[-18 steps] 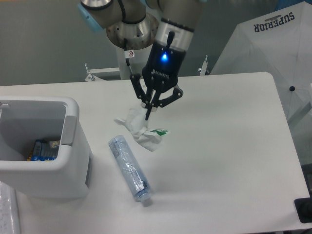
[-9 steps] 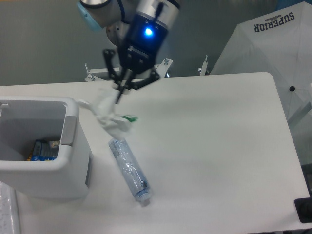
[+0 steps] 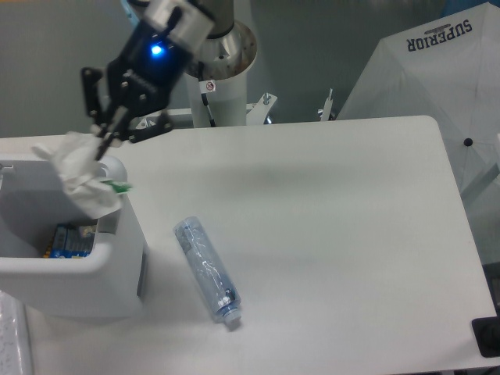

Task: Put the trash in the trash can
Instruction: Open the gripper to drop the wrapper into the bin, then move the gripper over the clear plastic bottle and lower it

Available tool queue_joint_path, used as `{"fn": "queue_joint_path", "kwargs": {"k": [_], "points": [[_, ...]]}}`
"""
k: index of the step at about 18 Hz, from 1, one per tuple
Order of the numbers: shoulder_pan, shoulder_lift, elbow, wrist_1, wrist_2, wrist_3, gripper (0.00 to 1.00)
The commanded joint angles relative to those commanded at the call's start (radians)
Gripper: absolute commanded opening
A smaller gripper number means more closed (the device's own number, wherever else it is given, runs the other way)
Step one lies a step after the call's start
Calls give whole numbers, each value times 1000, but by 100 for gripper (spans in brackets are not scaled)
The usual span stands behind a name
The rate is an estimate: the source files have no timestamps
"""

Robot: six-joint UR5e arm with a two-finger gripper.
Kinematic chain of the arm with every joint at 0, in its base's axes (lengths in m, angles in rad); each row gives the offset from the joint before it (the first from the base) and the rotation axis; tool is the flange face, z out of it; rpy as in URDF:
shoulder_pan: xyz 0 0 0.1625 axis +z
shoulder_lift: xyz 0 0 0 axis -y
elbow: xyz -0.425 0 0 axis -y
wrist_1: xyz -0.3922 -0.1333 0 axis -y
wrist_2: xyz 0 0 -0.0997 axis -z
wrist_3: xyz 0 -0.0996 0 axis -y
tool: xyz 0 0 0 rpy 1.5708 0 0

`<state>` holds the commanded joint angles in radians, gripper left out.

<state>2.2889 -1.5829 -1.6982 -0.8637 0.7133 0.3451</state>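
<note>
My gripper [image 3: 100, 147] is shut on the crumpled whitish wrapper [image 3: 84, 176], which hangs from the fingertips with its green speck showing. The wrapper hovers over the right rim of the white trash can [image 3: 117, 266], partly above the opening. The clear crushed plastic bottle [image 3: 207, 269] lies on the table to the right of the can, its cap end pointing toward the front.
Blue-and-yellow packets [image 3: 69, 241] lie at the bottom of the can. A white folded umbrella or cover marked SUPERIOR [image 3: 437, 86] stands beyond the table's right back corner. A dark object [image 3: 487, 336] sits at the front right edge.
The gripper has carried the wrapper up and to the left, from the table's middle near the bottle to above the can's right rim. The bottle has not moved.
</note>
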Motion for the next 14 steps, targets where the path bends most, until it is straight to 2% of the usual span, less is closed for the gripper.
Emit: {"fn": "queue_joint_path", "kwargs": {"k": [4,5,6,9,10,12,14], "points": [[-32,-31,15,2,0,-2,24],[-37,-34,15,3,0,-2,30],[-37,-37,15,3,0,2,41],[-37,-49,25,3,0,6,62],[-37,-55,35,3,0,6,68],[-37,-71,58,3,2,5,74],[-37,-95,92,2,6,-5,88]]}}
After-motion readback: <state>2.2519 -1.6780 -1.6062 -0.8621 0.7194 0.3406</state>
